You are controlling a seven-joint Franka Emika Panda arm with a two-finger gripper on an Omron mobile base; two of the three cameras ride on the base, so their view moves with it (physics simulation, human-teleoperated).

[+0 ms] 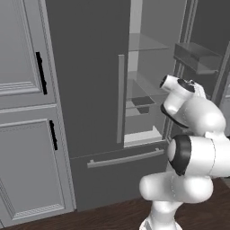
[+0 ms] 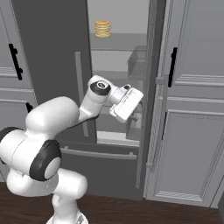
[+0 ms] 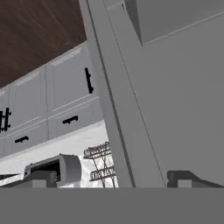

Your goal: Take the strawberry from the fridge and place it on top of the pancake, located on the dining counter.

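Room: a rendered kitchen with a dark wood floor (image 1: 112,215) and light grey panelled cabinets (image 1: 27,112) with black handles on both sides of the appliance.
Fridge: the tall dark grey fridge (image 1: 85,90) fills the middle of both base views; its left door is shut, with a long grey bar handle (image 1: 120,99), and its right door (image 2: 151,100) is swung open and seen nearly edge-on.
Bottom drawer: shut, with a horizontal bar handle (image 1: 126,158) across its front.
Interior: pale grey, with glass shelves (image 1: 148,45); a door bin (image 1: 197,56) shows at the upper right of the left base view.
Upper shelf: a yellow-golden pancake stack (image 2: 103,29) with no plate stands on it, well above the arm.
Small dark item: a dark box-like thing (image 1: 143,104) sits on a middle shelf; what it is cannot be told.
Strawberry: cannot be made out in any view, so its place in the fridge cannot be told.
Arm: the white arm reaches from the base toward the opening, its hand (image 2: 127,104) at mid-shelf height just inside the gap beside the open door.
Jaws: the gripper (image 3: 118,177) stands spread wide, tips far apart at the bottom of the hand view, nothing between them.
Hand view: rolled over, it looks past the door's edge at cabinets and a white bench (image 3: 65,146) with a wire rack (image 3: 100,164).
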